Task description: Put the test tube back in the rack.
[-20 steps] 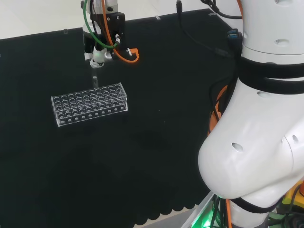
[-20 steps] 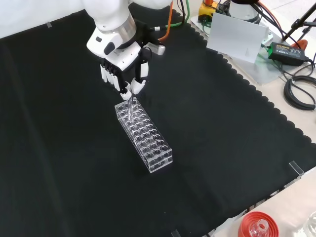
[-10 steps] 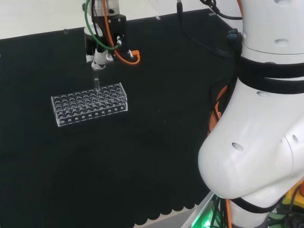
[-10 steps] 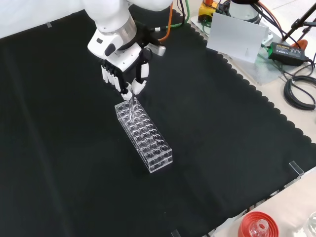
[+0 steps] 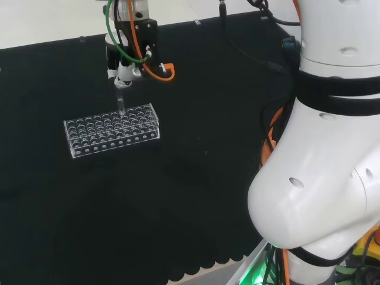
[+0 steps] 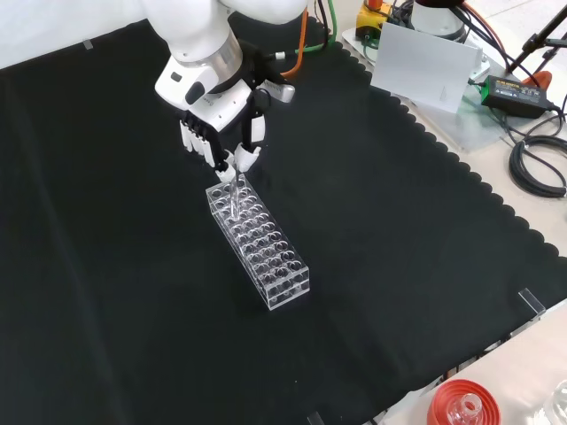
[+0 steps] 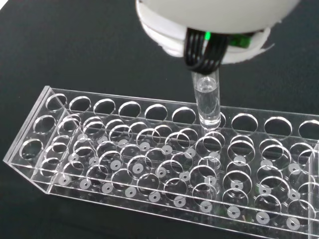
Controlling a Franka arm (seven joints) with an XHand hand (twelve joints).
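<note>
- The hand (image 6: pixel 220 133) pinches the test tube (image 7: pixel 207 102) by its top, fingers curled round it.
- The tube hangs upright, its bottom at a hole along the rack's (image 5: pixel 113 130) far edge in the head view.

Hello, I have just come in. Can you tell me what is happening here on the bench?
A white robot arm's hand holds a clear test tube upright in its fingers, over a clear plastic rack on the black cloth. In the wrist view, the tube's lower end is at a hole in an outer row. Whether it has entered the hole is hard to tell.
</note>
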